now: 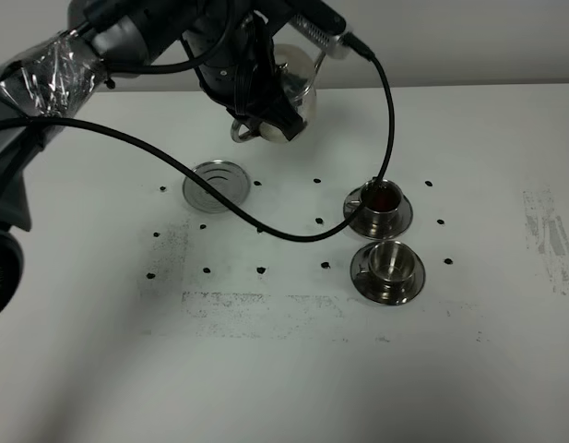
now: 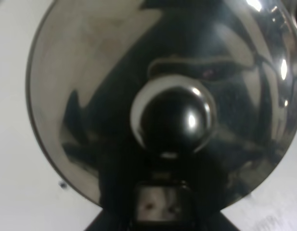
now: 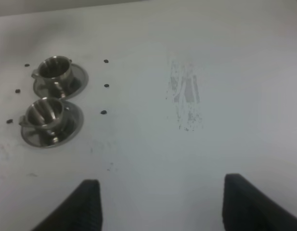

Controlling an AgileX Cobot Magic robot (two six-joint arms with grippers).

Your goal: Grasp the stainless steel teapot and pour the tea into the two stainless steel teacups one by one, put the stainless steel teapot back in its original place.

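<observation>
My left gripper is shut on the stainless steel teapot and holds it in the air over the back of the table, between the round steel disc and the cups. The left wrist view is filled by the teapot's domed lid and its knob. The far teacup holds reddish-brown tea. The near teacup shows no tea. Both cups stand on saucers. My right gripper is open and empty, high over bare table right of the cups.
A black cable hangs from the left arm, sags onto the table and rises close beside the far cup. Small black dots mark a grid on the white table. A grey scuffed patch lies at the right.
</observation>
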